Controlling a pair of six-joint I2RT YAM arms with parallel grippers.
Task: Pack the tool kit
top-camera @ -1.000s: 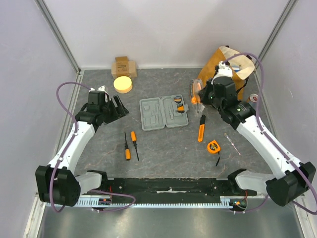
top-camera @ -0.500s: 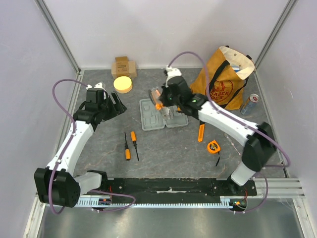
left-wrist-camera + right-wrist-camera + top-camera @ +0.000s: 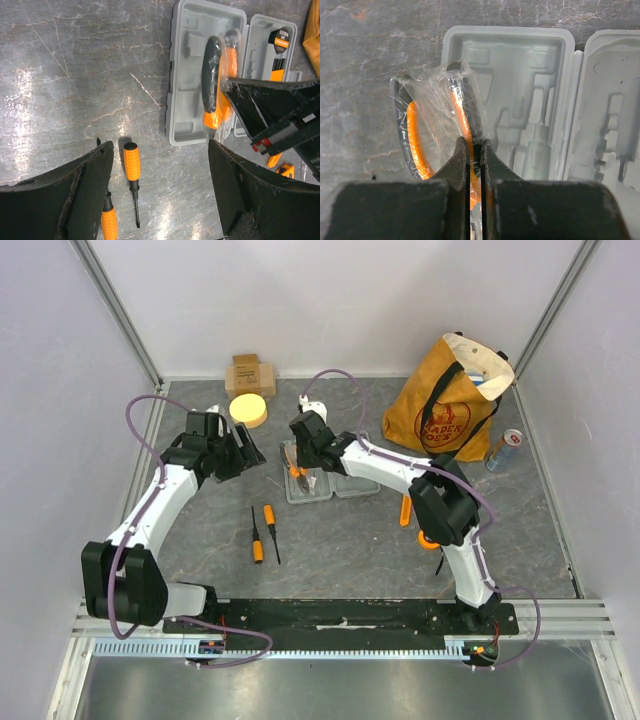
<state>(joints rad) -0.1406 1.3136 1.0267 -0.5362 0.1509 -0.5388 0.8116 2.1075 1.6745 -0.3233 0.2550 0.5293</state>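
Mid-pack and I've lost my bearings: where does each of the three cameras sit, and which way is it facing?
Top external: fixed high behind the arm bases, looking down on the table; left arm and right arm show.
Left wrist: on the left arm, facing down past the open left end effector at two screwdrivers and the grey case.
Right wrist: on the right arm, angled down over the case; the right end effector pinches a bagged orange-and-black tool.
Shared: both wrist views show the case and that bagged tool.
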